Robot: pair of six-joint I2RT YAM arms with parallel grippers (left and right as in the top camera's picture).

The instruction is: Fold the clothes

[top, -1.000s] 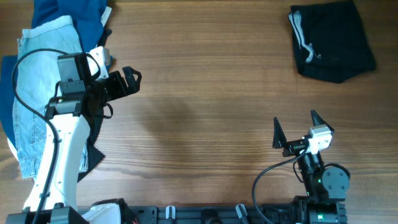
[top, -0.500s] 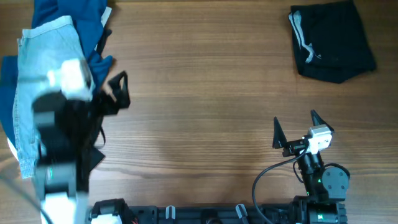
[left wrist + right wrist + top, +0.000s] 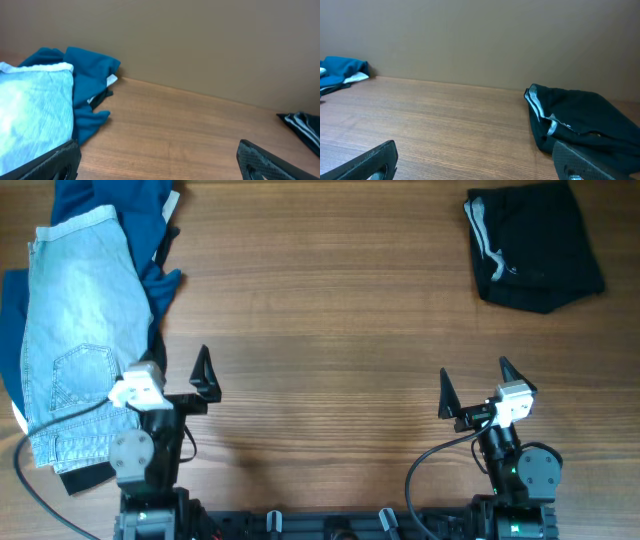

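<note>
The black shorts [image 3: 535, 245] lie folded at the table's far right corner, grey-white drawstring toward the left; the right wrist view has them [image 3: 585, 120] ahead on the right. Pale denim shorts [image 3: 80, 330] lie spread at the left edge over a dark blue garment [image 3: 110, 200]. My left gripper [image 3: 172, 377] rests at the near edge beside the denim, open and holding nothing; in its wrist view the gripper [image 3: 160, 165] has only bare wood between its jaws. My right gripper [image 3: 478, 385] sits open at the near right, well short of the black shorts.
A black piece of cloth [image 3: 85, 475] pokes out under the denim near the front left. Bare wooden table [image 3: 320, 310] lies between the two piles. A plain brown wall [image 3: 200, 45] stands behind the table. Arm bases and cables run along the front edge.
My left arm has pulled back from over the left clothes pile to the near table edge, its gripper still open. The right arm and the black shorts have not moved.
</note>
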